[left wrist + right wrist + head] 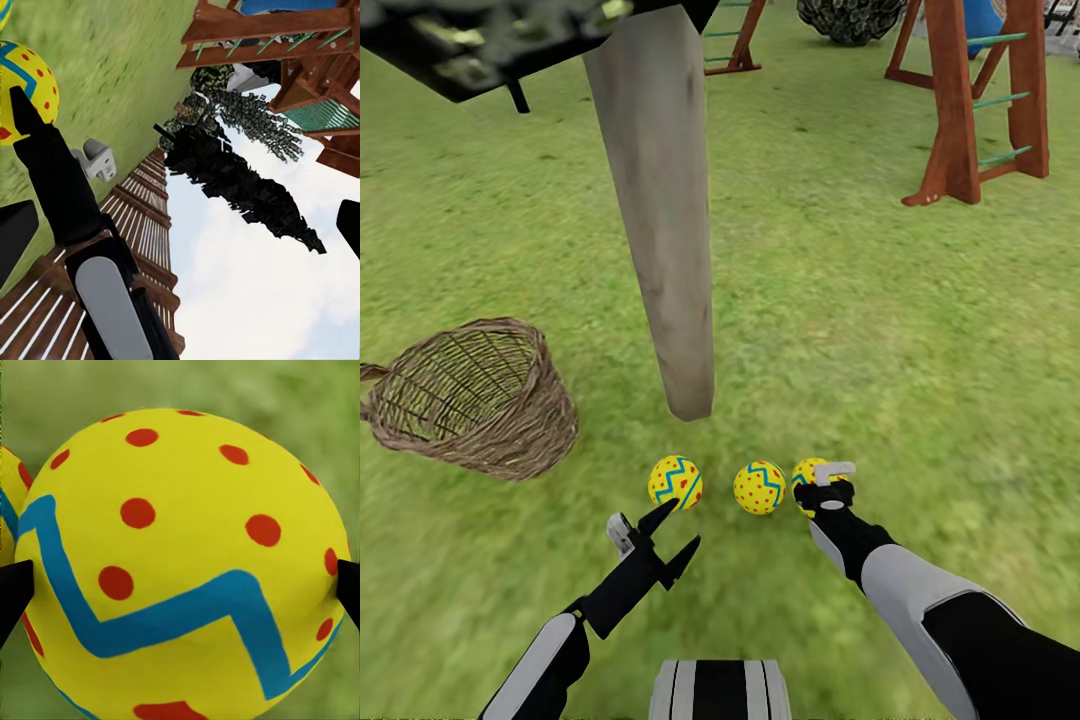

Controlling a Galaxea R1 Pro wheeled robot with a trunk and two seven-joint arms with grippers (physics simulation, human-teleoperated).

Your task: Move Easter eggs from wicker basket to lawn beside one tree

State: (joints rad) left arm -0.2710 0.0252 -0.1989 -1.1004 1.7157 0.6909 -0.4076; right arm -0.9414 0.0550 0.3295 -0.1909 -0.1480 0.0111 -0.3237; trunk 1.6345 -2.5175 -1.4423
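Leftmost, the wicker basket [475, 400] stands upright on the lawn [880, 330] with nothing visible inside. Next comes the tree [660, 200], its pale trunk meeting the grass just behind a row of three Easter eggs. The left tool [665, 540] hangs released, fingers spread, one tip just beside the left egg [675, 482]. The middle egg [759, 488] sits free on the grass. The right tool [822, 487] is clenched around the right egg [807, 478]; in the right wrist view that egg [180, 562] sits between both fingertips.

The chief risk, I judge, is at release: if the right tool opens while tilted or drags as it lifts away, the egg could roll off, or knock the middle egg close beside it. The left tool could likewise nudge its neighbour if it swings forward.

All three eggs look alike: round, glossy yellow, with a blue zigzag band and red dots, smooth and likely quick to roll
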